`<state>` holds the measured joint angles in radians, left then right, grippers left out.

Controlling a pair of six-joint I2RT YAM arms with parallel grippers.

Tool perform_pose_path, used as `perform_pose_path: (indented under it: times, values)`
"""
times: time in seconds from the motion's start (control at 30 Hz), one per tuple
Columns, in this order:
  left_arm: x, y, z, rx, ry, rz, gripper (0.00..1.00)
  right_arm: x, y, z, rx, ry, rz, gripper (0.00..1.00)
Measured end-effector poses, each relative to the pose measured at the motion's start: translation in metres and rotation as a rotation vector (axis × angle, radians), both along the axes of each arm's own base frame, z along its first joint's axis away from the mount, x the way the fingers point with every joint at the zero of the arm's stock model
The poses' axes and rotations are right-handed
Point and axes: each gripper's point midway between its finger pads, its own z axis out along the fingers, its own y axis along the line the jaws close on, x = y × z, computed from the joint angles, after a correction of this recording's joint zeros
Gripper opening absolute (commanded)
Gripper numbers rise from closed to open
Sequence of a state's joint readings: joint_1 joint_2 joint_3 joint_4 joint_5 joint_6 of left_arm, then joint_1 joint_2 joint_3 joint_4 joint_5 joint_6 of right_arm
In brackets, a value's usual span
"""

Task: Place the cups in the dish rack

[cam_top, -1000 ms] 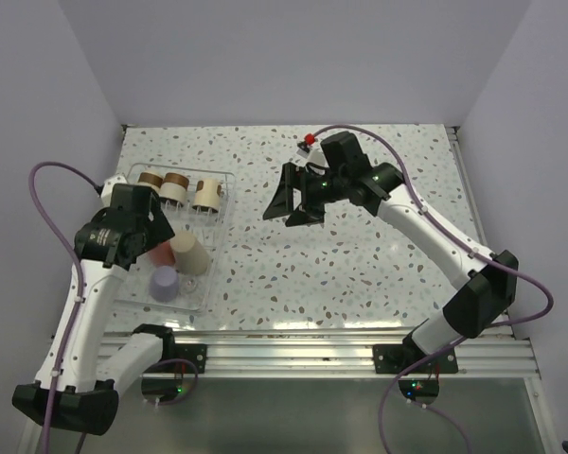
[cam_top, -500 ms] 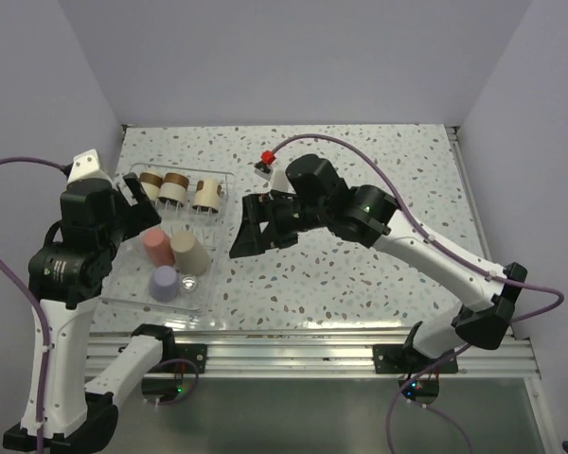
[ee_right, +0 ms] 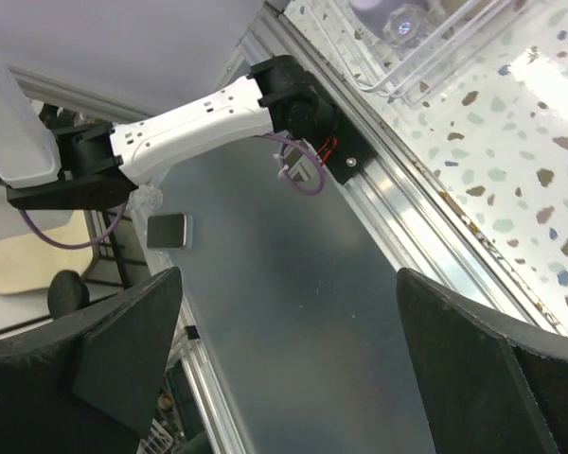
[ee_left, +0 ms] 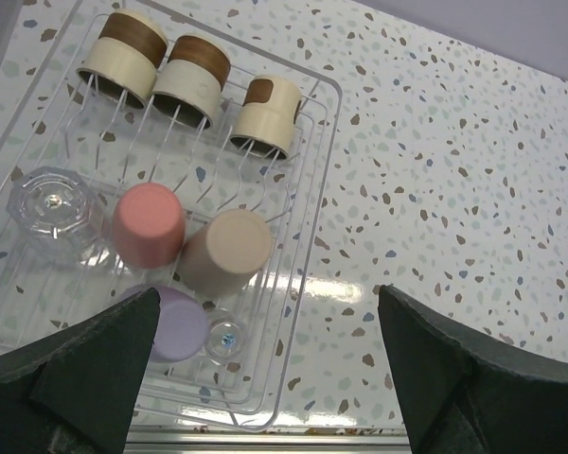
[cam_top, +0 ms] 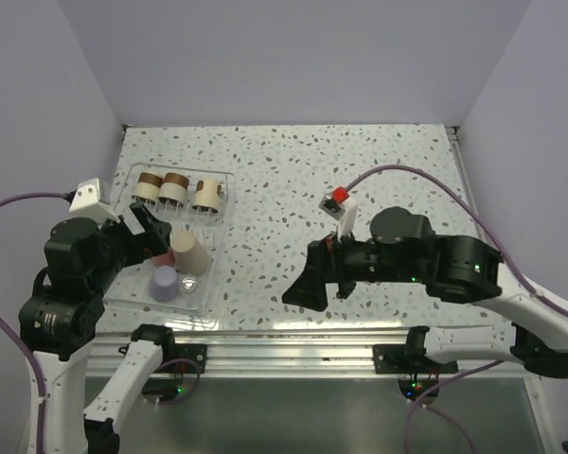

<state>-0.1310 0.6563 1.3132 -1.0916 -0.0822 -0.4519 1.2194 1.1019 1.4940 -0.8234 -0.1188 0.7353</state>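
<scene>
Clear plastic ridges of the dish rack are seen filled with all eight cups, and none is left on the table, so loading is judged complete. Since a second ago the right gripper has been drawn back from mid-table toward the near rail, and the left gripper raised above the rack; both are spread wide with nothing held. Open room is left everywhere to the right of the rack's rim.

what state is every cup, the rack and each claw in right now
rack: flat on the table, holding all eight cups
cream cups: far row, tipped over the ridges
coral cup: upside down
beige cup: base up, leaning
lavender cup: upside down
clear cups: upside down
left claw: open, empty, above the rack
right claw: open, empty, aimed past the table's near edge
</scene>
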Motion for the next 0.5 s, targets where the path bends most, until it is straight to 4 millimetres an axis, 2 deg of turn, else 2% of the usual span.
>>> perform_pose_path:
  times: [0.17, 0.27, 0.37, 0.5]
  values:
    - [-0.003, -0.001, 0.002, -0.004, -0.032, -0.01, 1.0, -0.007, -0.049, 0.014, 0.046, -0.013, -0.077, 0.98]
    - [-0.002, 0.001, 0.006, 0.01, -0.05, -0.007, 1.0, -0.01, -0.066, 0.022, 0.076, -0.023, -0.101, 0.98]
    - [-0.002, 0.006, 0.008, 0.034, -0.059, 0.007, 1.0, -0.011, -0.076, 0.029, 0.108, -0.037, -0.108, 0.98]
    - [0.0, 0.016, 0.014, 0.064, -0.141, 0.054, 1.0, -0.011, -0.074, 0.025, 0.099, -0.045, -0.102, 0.98]
